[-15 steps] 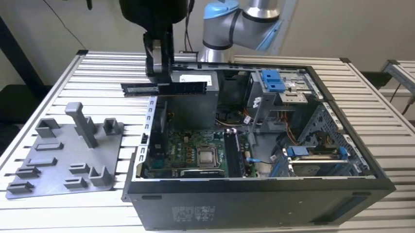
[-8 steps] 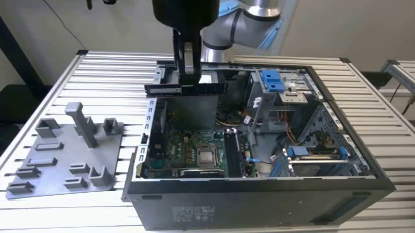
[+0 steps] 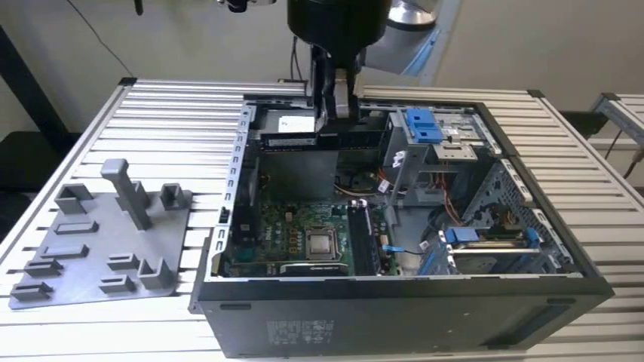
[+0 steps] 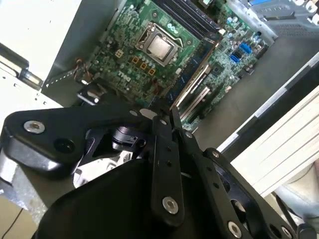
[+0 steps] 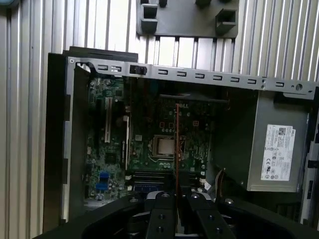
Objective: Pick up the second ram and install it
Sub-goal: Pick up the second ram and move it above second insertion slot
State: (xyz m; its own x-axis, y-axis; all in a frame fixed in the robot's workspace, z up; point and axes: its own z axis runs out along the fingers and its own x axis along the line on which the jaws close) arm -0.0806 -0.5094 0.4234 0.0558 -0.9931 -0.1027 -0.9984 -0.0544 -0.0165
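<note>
**Memory stick being held over the open case**

The second ram, a thin, narrow black circuit-board stick, is being clamped between the jaws of the black gripper; it is being held level above the open black computer case, near the grey metal power-supply box and over the green motherboard; in the first wrist view it is being seen edge-on as a thin line. The case is being carried by a ribbed aluminium table; a grey plastic fixture plate with upright posts is lying beside the case, on the exterior view's left. A pale wall is being shown behind the table.
</note>
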